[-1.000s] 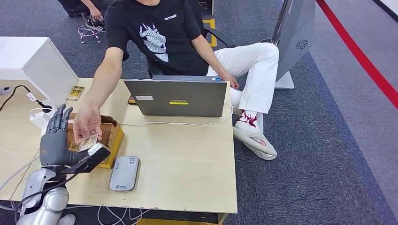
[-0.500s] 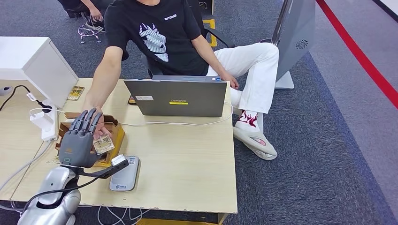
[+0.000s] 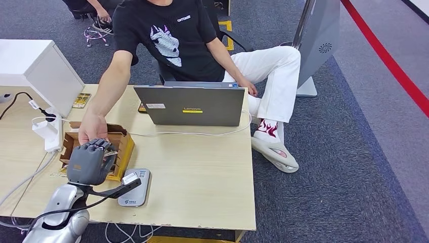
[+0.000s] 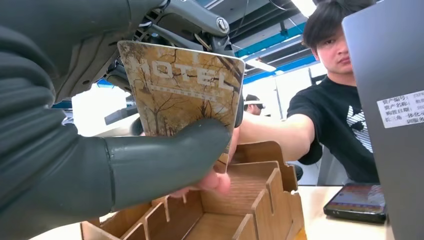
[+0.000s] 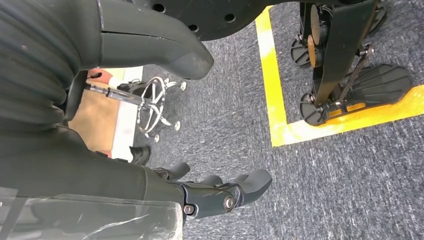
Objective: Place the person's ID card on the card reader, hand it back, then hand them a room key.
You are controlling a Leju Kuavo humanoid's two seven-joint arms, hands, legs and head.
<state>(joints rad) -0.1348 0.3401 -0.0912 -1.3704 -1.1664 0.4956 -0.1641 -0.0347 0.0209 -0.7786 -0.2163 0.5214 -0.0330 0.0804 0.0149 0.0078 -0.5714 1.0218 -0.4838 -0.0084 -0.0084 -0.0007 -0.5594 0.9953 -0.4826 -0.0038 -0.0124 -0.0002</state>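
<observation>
Hotel-printed room key card (image 4: pixel 182 95) sits pinched between the thumb and fingers of the left robot hand (image 3: pixel 90 162), at the lower left of the head view, above the cardboard organiser box (image 3: pixel 123 144). A person's hand (image 3: pixel 91 130) touches the robot hand from behind. Just below, the card reader (image 3: pixel 134 188) lies on the tabletop (image 3: pixel 202 172). The right robot hand (image 5: pixel 220 192) hangs over the carpet, fingers loosely spread, holding nothing.

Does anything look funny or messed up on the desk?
Nothing looks spilled or broken. The left hand holds a HOTEL card over the cardboard box, right against the person's hand. The card reader lies flat beside the box.
</observation>
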